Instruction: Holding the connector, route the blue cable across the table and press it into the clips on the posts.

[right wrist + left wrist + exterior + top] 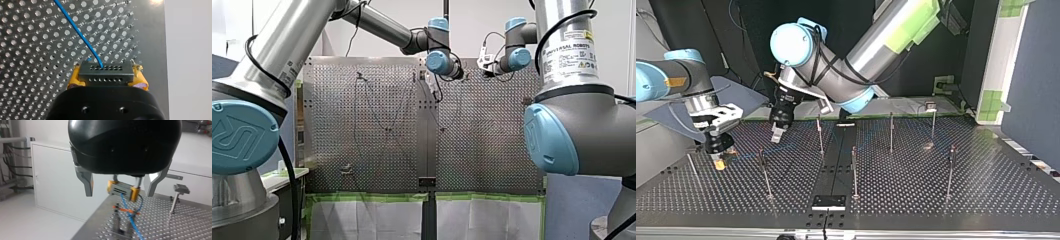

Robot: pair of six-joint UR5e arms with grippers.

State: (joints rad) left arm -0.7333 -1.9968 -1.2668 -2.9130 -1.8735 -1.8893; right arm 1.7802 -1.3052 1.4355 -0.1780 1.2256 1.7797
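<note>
Here the right arm's yellow-padded gripper [719, 162] clamps the grey multi-hole connector [105, 74] just above the perforated metal table [30, 62], thin blue cable [75, 27] trailing from it, while the left arm's black metal-fingered gripper [119, 191] hangs nearby, fingers spread.

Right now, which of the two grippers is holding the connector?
My right gripper, at the top view's left: its yellow pads clamp the connector with the blue cable. My left gripper stands open, holding nothing.
</note>
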